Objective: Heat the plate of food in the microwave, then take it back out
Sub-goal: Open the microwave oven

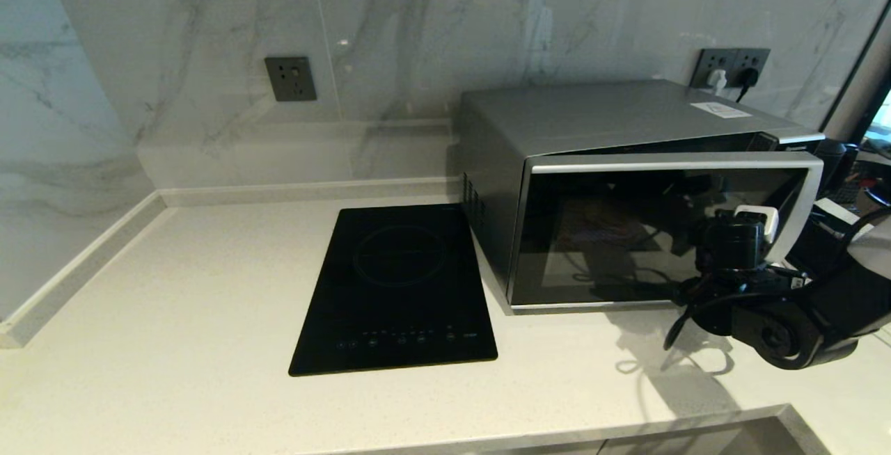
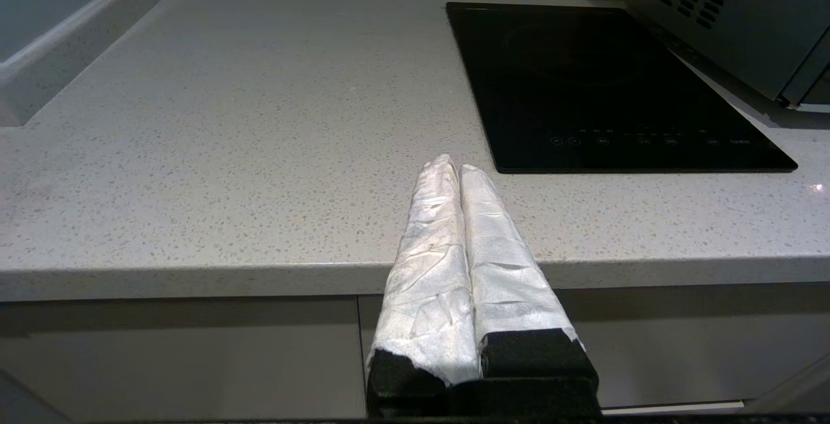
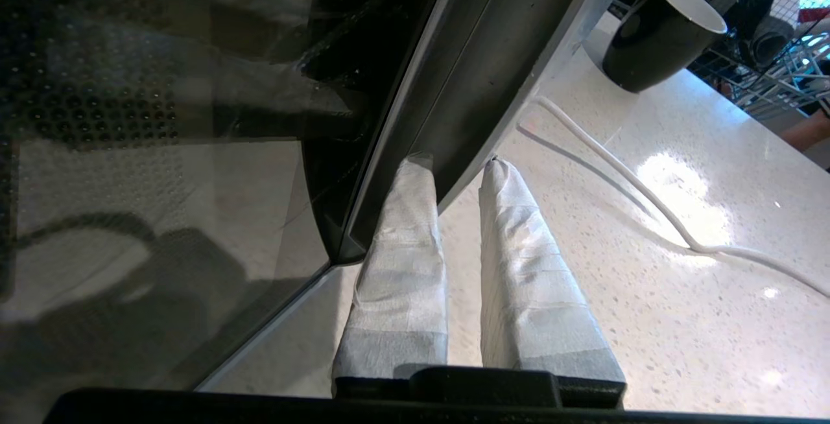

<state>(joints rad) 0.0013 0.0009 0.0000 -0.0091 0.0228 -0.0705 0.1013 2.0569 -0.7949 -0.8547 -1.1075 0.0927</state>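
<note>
the right gripper (image 3: 454, 171) is pinching the handle (image 3: 499, 67) of the microwave (image 1: 612, 184), its door standing slightly ajar. the plate of food is not visible, so the stage is unclear. the left gripper (image 2: 452, 168) is idling closed and empty at the counter (image 1: 174, 316) edge.

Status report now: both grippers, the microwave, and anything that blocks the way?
Right gripper shut on microwave door handle, door ajar. Left gripper shut, empty, parked at counter edge. Plate unseen. White cable lies near.
</note>
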